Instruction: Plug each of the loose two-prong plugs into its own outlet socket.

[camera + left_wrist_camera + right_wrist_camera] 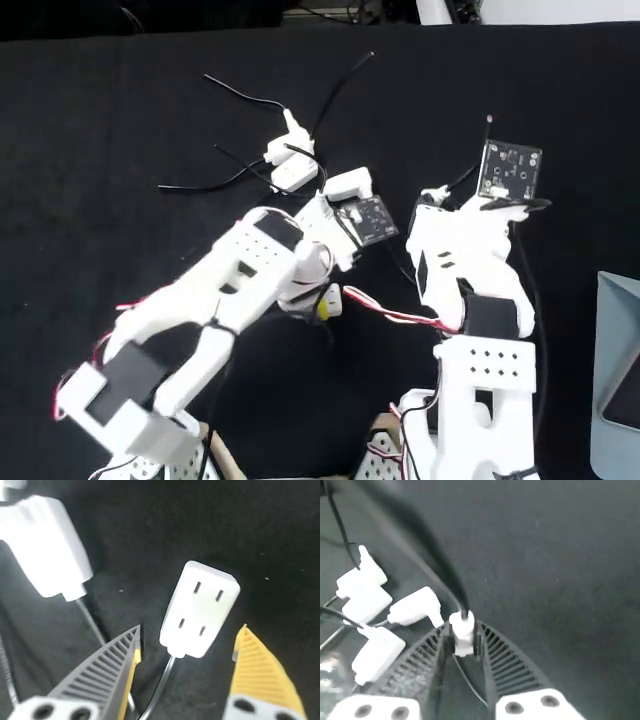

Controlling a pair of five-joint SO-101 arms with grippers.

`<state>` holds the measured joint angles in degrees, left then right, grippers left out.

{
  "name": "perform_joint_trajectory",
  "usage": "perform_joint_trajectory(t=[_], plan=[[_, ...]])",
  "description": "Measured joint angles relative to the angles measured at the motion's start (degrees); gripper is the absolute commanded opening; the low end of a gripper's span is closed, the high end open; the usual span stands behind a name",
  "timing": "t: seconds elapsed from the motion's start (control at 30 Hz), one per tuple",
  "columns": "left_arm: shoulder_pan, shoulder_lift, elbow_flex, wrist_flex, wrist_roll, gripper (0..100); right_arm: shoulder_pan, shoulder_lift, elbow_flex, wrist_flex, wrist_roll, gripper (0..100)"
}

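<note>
Nearest are the two arm bases at the near edge of the black table [100, 90], with a grey bin [618, 400] at the near right. The left arm slants from the near left towards the middle of the table. The right arm runs away from its base along the right side.

Farther out, the left gripper [190, 629] is spread wide and has hold of nothing. Its grey finger [107, 665] and yellow finger [257, 670] flank a white outlet socket [200, 607]. The socket lies flat on the cloth with two pairs of slots facing up. It sits between the two fingertips and just beyond them, and its cord end points back into the gap. Neither finger touches it, and dark cloth shows on both sides.

To the right, farther out, the right gripper [464, 629] is closed on a white plug [463, 620]. The plug body is pinched upright between the tips of the two dark ribbed fingers. Its black cord [420, 555] leaves from the far end and trails away over the table. The prongs are hidden between the fingers.

Farthest is a cluster of white pieces [288, 155], left of and beyond the outlet socket. They lie touching or just beside one another, with thin black leads [240, 95] spreading over the far part of the table. One of them, a white block [45, 550], lies just beside the socket on its left.
</note>
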<state>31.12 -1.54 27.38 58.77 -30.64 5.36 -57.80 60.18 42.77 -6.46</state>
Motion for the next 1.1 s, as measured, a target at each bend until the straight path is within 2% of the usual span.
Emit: perform_joint_trajectory(t=[0.1,0.27,0.33,0.47,0.6,0.77,0.9,1.1], plan=[[0.0,3.7,-0.3,-2.1,0.0,28,0.0,0.0,0.0,-0.1,0.0,1.3],[0.1,4.9,-0.3,-6.1,0.0,10,0.0,0.0,0.0,-0.2,0.0,1.3],[0.3,4.9,-0.3,-7.4,-0.1,7,0.0,0.0,0.0,-0.2,0.0,1.3],[0.4,3.7,-0.4,-7.4,1.0,15,0.3,0.0,0.0,-0.2,-0.2,1.3],[-1.8,3.4,-0.5,-8.0,8.9,28,0.1,0.0,0.0,-0.2,-0.2,1.3],[-4.8,2.6,-3.0,-1.3,17.8,29,0.0,0.0,0.0,-0.2,-0.2,1.3],[-5.1,-1.8,-4.3,3.5,18.8,29,-0.5,0.0,0.0,0.7,-0.2,1.3],[-6.9,-12.7,-4.2,9.0,19.5,29,-8.4,-1.1,0.4,6.2,-0.2,1.3]])
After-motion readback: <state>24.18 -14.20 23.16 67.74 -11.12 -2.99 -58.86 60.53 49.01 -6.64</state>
